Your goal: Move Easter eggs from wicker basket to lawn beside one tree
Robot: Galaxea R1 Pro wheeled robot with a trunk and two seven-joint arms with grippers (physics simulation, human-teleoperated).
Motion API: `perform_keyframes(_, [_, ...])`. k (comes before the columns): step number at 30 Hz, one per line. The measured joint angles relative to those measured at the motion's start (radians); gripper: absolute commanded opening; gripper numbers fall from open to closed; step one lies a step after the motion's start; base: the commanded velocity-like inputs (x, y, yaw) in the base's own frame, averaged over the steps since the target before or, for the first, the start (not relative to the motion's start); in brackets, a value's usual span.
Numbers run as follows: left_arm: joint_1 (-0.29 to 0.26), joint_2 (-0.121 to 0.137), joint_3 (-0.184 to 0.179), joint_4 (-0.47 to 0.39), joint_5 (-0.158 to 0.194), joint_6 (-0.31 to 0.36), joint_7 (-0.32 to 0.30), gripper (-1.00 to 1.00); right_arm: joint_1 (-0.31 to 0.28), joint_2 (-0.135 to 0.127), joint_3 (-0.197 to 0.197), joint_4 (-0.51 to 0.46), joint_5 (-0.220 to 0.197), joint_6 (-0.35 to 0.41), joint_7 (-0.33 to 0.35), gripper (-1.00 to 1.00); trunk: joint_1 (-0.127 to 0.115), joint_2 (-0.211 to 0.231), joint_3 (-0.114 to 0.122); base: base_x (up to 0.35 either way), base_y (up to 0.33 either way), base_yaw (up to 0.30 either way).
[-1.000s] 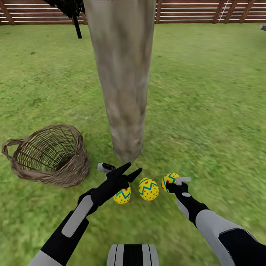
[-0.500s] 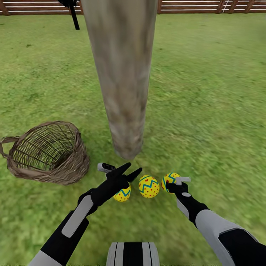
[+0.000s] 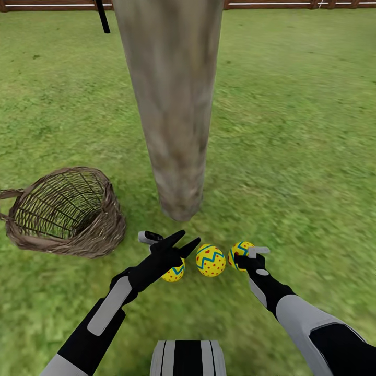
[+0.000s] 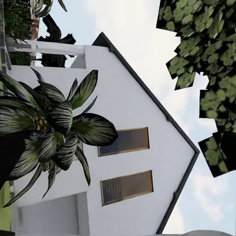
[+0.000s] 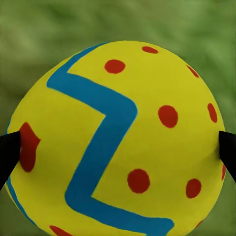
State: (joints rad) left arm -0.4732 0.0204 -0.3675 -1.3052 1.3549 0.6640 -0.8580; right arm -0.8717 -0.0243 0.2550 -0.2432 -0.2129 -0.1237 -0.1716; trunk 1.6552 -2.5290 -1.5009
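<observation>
Three yellow Easter eggs with red dots and blue zigzags are at the foot of the pale tree (image 3: pixel 175 120) on the lawn (image 3: pixel 292 130). The left egg (image 3: pixel 174 272) and the middle egg (image 3: pixel 210 260) lie on the grass. My left gripper (image 3: pixel 183 241) stands open just above the left egg, holding nothing. The right gripper (image 3: pixel 242 256) is shut on the right egg (image 3: pixel 238 253), low over the grass. In the right wrist view the right gripper (image 5: pixel 118 157) has a black fingertip on each side of that egg (image 5: pixel 118 137). The wicker basket (image 3: pixel 65 211) stands upright at the left, with no egg inside.
A brown slat fence (image 3: pixel 271 4) runs along the far edge of the lawn. A thin dark trunk (image 3: pixel 102 15) stands at the back left. The left wrist view looks up at a white house (image 4: pixel 128 147), a palm (image 4: pixel 49 128) and sky.
The whole view has slid: basket, tree foot and fence sit higher in the picture, so the camera has moved. Both arms keep their pose, and the right egg stays with the right gripper.
</observation>
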Motion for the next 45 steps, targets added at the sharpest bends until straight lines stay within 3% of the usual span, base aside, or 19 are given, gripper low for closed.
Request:
perform_keyframes(22, [0.000, -0.003, -0.006, 0.001, 0.000, -0.002, -0.002, 1.00, 0.000, -0.001, 0.005, 0.030, -0.005, 0.001, 0.014, -1.00, -0.001, 0.001, 0.015, 0.000, 0.000, 0.000])
perform_keyframes(23, [0.000, -0.003, -0.006, 0.001, 0.000, -0.002, -0.002, 1.00, 0.000, 0.000, 0.004, 0.029, -0.004, 0.001, 0.013, 1.00, -0.001, 0.001, 0.015, 0.000, 0.000, 0.000])
perform_keyframes(32, [0.000, -0.003, -0.007, 0.001, 0.000, -0.003, -0.003, 1.00, 0.000, -0.002, 0.006, 0.038, -0.007, 0.004, 0.014, 1.00, -0.001, 0.001, 0.015, 0.000, 0.000, 0.000])
perform_keyframes(45, [0.000, -0.003, -0.006, 0.001, 0.000, -0.002, -0.003, 1.00, 0.001, -0.003, 0.002, 0.042, -0.015, 0.003, 0.013, 1.00, -0.007, 0.004, 0.066, 0.000, 0.000, 0.000])
